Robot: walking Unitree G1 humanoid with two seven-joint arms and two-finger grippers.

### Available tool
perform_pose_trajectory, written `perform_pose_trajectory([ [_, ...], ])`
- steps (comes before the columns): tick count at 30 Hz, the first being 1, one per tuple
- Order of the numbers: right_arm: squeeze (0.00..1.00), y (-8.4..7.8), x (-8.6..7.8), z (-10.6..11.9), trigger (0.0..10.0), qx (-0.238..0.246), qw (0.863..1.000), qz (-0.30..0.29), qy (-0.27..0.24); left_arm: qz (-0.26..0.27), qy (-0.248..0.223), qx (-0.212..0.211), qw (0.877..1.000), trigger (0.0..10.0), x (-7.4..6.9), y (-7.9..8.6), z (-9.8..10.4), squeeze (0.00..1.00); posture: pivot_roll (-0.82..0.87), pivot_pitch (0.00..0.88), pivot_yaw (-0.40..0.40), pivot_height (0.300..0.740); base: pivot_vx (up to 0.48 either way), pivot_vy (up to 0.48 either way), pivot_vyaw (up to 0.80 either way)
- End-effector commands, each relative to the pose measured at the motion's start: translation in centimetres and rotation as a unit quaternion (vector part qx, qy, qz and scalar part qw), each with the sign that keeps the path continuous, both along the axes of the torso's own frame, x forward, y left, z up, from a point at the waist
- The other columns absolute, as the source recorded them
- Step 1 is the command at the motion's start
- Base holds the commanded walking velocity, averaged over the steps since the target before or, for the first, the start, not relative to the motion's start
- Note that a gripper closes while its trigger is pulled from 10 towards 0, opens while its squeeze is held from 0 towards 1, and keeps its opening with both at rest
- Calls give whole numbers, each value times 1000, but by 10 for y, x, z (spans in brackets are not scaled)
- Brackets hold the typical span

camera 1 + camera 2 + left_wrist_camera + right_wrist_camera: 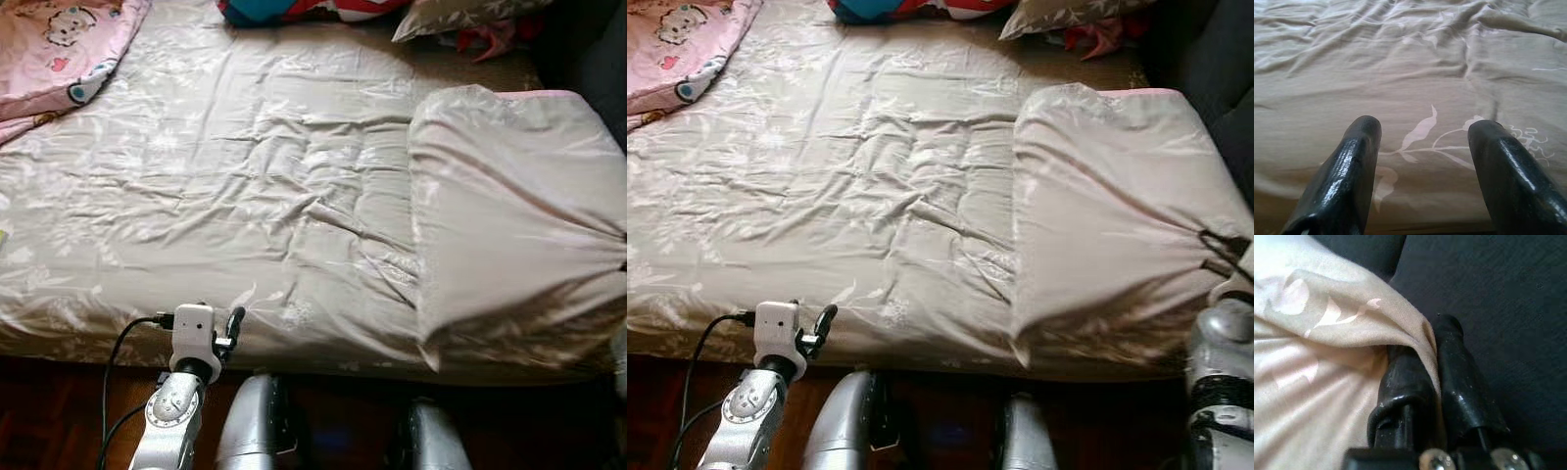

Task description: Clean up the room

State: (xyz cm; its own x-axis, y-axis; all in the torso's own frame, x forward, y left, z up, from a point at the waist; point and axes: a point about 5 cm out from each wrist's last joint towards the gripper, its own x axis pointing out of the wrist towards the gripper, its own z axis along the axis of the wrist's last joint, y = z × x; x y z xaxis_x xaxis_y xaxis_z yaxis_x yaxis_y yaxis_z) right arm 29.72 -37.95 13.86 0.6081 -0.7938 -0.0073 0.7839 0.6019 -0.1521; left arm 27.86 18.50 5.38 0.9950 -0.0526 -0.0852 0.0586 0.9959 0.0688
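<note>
A beige quilt (245, 196) with a pale leaf print covers the bed. A pillow in a matching beige case lies on its right part. My right gripper (1215, 253) is at the pillow's right edge, shut on the bunched pillowcase edge (1400, 328); the cloth is pinched between its two black fingers (1459, 382). My left gripper (233, 328) hovers at the bed's near edge, open, with nothing between its fingers (1352, 166), just over the quilt (1415, 73).
A pink cartoon-print blanket (59, 49) lies at the far left corner. A red and blue bundle (294, 10) and a beige pillow (460, 15) sit at the head. Dark upholstery (1498, 284) is right of the bed. Dark wooden floor (49, 411) lies below the bed edge.
</note>
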Motion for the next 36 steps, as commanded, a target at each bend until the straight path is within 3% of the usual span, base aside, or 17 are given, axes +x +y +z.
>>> perform_pose_trajectory([
  [1,0,-14,-12,10,10000,-22,998,-47,-30,-1,18,3,1000,10000,-5,1,-8,0,-94,264,16,625,0,0,0],
  [9,0,2,-6,-6,10000,7,1000,-21,-23,-4,20,6,1000,10000,-5,3,-9,0,-89,262,23,625,0,0,0],
  [10,1000,1,-8,-4,10000,0,999,-30,-33,-4,20,6,1000,10000,-5,3,-9,0,-89,262,23,625,0,0,0],
  [12,1000,0,-9,0,10000,-27,998,-39,-33,-5,21,6,1000,10000,-5,3,-9,0,-85,261,25,625,0,0,0],
  [14,1000,4,-5,19,10000,-98,993,-21,-60,-6,22,6,1000,10000,-5,3,-10,0,-85,261,25,625,0,0,0],
  [15,1000,4,-5,19,10000,-98,993,-21,-60,-6,22,6,1000,10000,-5,3,-10,0,-85,261,25,625,0,0,0],
  [16,824,6,-4,23,10000,-114,991,-13,-64,-5,22,5,1000,10000,-5,3,-10,0,-88,260,25,625,0,0,0],
  [17,0,13,1,27,10000,-133,989,13,-68,-5,23,4,1000,10000,-5,3,-10,0,-88,260,25,625,0,0,0],
  [21,0,38,17,17,10000,-110,986,104,-66,-6,25,1,1000,10000,-5,1,-12,0,-92,258,20,625,0,0,0],
  [23,0,61,25,-2,10000,-33,983,168,-70,-3,27,-3,1000,10000,-6,0,-13,0,-96,256,18,625,0,0,0],
  [25,0,93,30,-26,10000,39,964,254,-67,7,30,-13,999,10000,-5,1,-14,0,-97,253,15,625,0,0,0],
  [26,0,128,22,-63,10000,93,943,318,-22,24,33,-21,999,10000,-5,6,-16,0,-91,249,10,635,0,0,0],
  [27,0,137,18,-75,10000,109,938,330,-6,29,34,-23,999,10000,-5,9,-16,0,-91,249,10,640,0,0,0],
  [30,0,148,10,-90,10000,132,931,341,9,38,34,-25,998,10000,-6,13,-17,0,-74,243,5,650,0,0,0],
  [32,0,159,-7,-116,10000,170,924,340,36,58,41,-31,997,10000,-7,21,-20,0,-68,237,8,665,0,0,0],
  [34,0,162,-13,-124,10000,183,923,335,45,65,46,-33,996,10000,-9,25,-22,0,-70,233,9,670,0,0,0],
  [36,0,168,-28,-142,10000,203,914,345,70,78,71,-11,994,10000,-15,35,-33,0,-79,221,11,690,0,0,0],
])
